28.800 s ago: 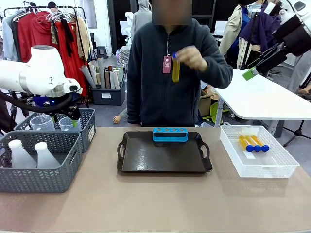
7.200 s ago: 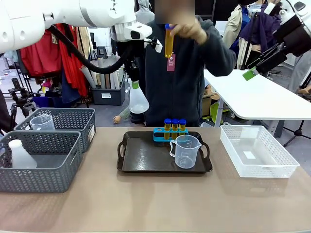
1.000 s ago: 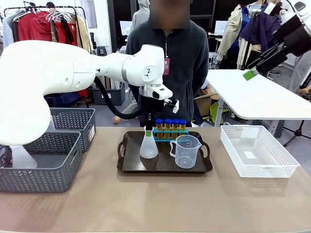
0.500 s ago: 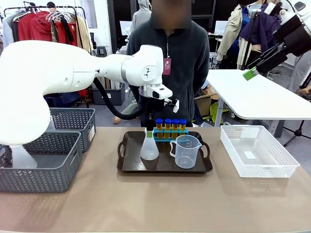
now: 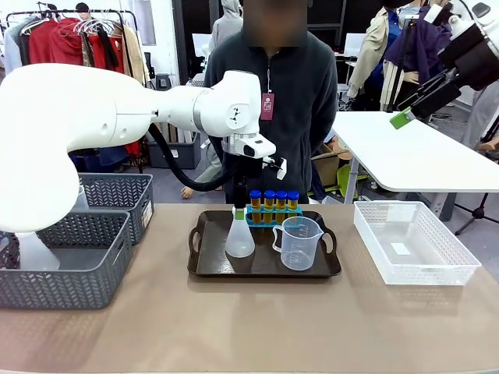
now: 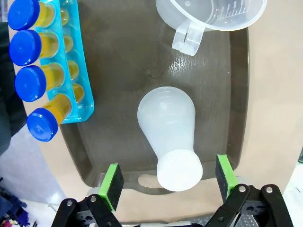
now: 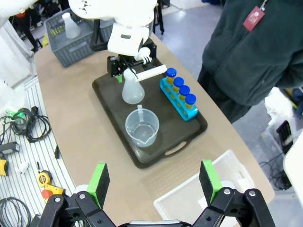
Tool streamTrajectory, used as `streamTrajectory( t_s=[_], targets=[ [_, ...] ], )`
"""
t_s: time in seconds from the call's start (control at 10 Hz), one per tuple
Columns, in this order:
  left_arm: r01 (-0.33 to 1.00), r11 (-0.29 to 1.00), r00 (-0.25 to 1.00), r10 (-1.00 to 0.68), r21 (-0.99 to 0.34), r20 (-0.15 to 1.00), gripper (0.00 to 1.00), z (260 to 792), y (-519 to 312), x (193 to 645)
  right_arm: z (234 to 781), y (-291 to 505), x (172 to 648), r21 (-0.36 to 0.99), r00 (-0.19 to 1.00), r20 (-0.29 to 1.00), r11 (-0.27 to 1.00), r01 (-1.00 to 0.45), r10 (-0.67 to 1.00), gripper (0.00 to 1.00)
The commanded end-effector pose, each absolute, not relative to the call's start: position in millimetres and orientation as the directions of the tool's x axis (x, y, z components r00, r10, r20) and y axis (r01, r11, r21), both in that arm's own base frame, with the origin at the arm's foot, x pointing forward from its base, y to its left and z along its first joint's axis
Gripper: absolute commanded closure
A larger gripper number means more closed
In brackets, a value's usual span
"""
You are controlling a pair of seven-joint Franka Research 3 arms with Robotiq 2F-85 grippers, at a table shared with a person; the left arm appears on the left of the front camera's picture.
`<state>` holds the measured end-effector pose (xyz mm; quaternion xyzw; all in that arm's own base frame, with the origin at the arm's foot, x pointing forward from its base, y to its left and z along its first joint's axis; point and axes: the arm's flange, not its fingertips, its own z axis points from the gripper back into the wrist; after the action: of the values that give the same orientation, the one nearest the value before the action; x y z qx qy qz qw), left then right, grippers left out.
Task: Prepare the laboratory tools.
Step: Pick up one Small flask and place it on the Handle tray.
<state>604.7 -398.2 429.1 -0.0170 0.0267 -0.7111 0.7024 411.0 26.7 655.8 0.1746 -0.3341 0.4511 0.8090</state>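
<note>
**Obs 1:** White translucent conical flask stands upright on the dark tray, beside the measuring cup. Left gripper sits straddling the flask's neck, green pads wide apart and clear of it on both sides. Nothing in its hold.

**Obs 2:** Why that spot, in your judgement?

**Obs 1:** Grouping, I'd say. Four blue-capped tubes fill the blue rack at the tray's far edge; flask and cup stand in front, so all the tools share one carrier facing the person.

**Obs 2:** Front view hides the pad gap behind the wrist.

**Obs 1:** Agreed. The left wrist view settles it: daylight between each pad and the neck. The right wrist view, looking down from high above, adds the empty white basket near the tray. Right gripper up there is spread open, empty.
</note>
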Motion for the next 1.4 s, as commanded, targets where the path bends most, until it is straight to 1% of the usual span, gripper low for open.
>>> streamTrajectory(
  t_s=[0.0,0.3,0.4,0.5,0.9,1.1,1.3],
  targets=[
    [0.998,-0.014,-0.014,-1.0,-0.06,0.009,0.0,432.7,-388.6,596.1,656.5,26.7,412.4,-0.011,0.359,0.715,0.523,-0.853,0.601,0.0],
    [0.999,0.0,0.0,-1.0,-0.048,0.014,0.0,436.9,-386.5,594.6,656.5,26.7,412.4,-0.011,0.359,0.715,0.523,-0.853,0.601,0.0],
    [0.998,0.024,0.025,-1.0,-0.051,0.015,0.0,439.7,-386.1,593.8,656.5,26.7,412.4,-0.011,0.359,0.715,0.523,-0.853,0.601,0.0],
    [0.999,-0.006,-0.006,-1.0,-0.049,-0.007,0.0,436.4,-394.7,605.8,656.5,26.7,412.4,-0.011,0.359,0.715,0.523,-0.853,0.601,0.0],
    [0.999,-0.003,-0.003,-1.0,-0.052,-0.006,0.0,435.4,-395.3,605.0,656.5,26.7,412.4,-0.011,0.359,0.715,0.523,-0.853,0.601,0.0],
    [0.997,0.042,0.045,-0.998,-0.061,0.037,0.0,475.1,-378.4,591.6,656.5,26.7,412.4,-0.011,0.359,0.715,0.523,-0.853,0.601,0.0],
    [0.995,0.069,0.078,-0.99,-0.071,0.119,0.0,508.7,-348.8,581.8,656.5,26.7,412.4,-0.011,0.359,0.715,0.523,-0.853,0.601,0.0]
  ],
)
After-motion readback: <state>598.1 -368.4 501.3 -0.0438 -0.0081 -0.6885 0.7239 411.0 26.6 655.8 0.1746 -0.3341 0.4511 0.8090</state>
